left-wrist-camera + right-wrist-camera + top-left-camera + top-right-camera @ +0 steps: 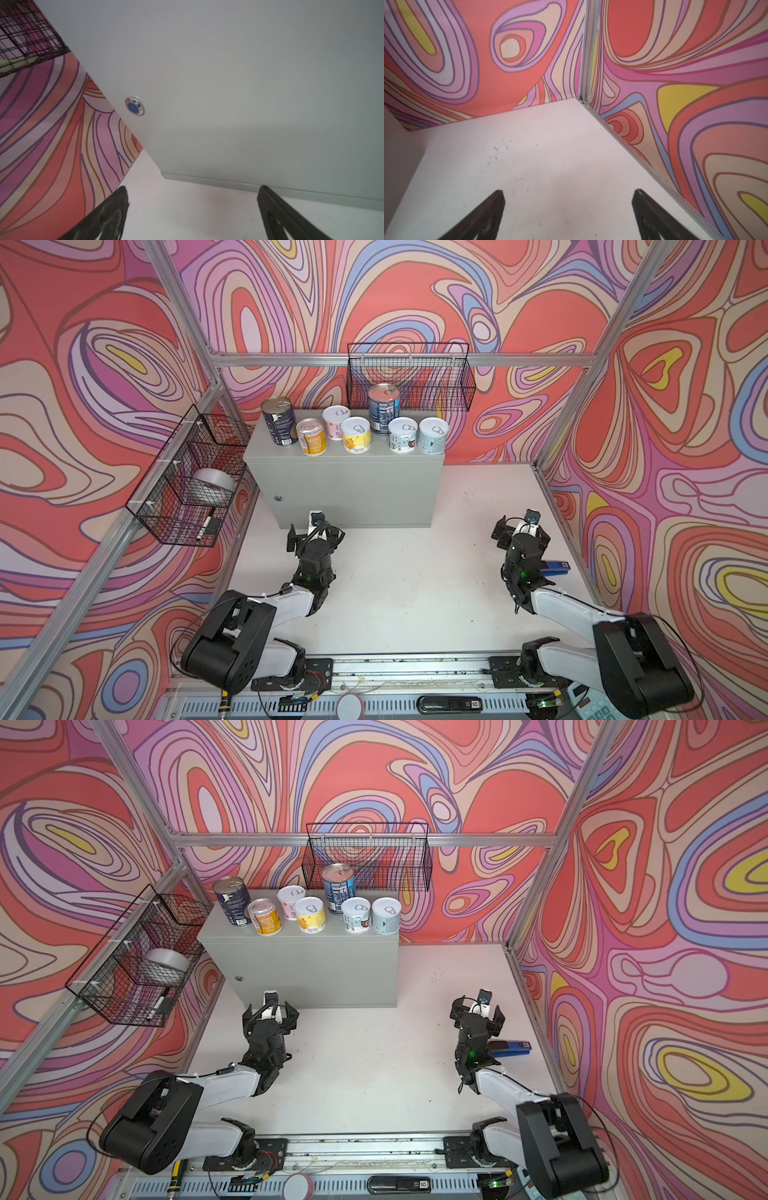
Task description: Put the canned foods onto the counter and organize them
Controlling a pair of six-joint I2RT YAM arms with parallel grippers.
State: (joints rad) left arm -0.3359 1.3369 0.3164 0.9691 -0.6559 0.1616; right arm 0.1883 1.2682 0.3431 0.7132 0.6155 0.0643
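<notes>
All seven canned foods are seen standing upright on the flat top of the large plain grey metal cabinet point(345, 485), the worktop of the task: a tall dark blue can point(279, 421) at the left end, a short orange can point(311, 436) just beside it, a short pink can point(336, 422) and a short yellow can point(356, 434) towards the middle, a second tall dark blue can point(383, 408) behind, and a short white can point(402, 435) with a short pale-blue can point(433, 435) at the right end. The left gripper point(312, 526) is held low in front of the cabinet, its jaws spread apart and empty, the round lock point(134, 106) being faced in the left wrist view. The right gripper point(519, 526) hangs over the bare white tabletop point(415, 572) with its jaws likewise apart and nothing between them. The cans lie above and beyond both grippers, their long axes vertical; the left arm is the nearer. No can is left off the cabinet, so the placing is judged done.
</notes>
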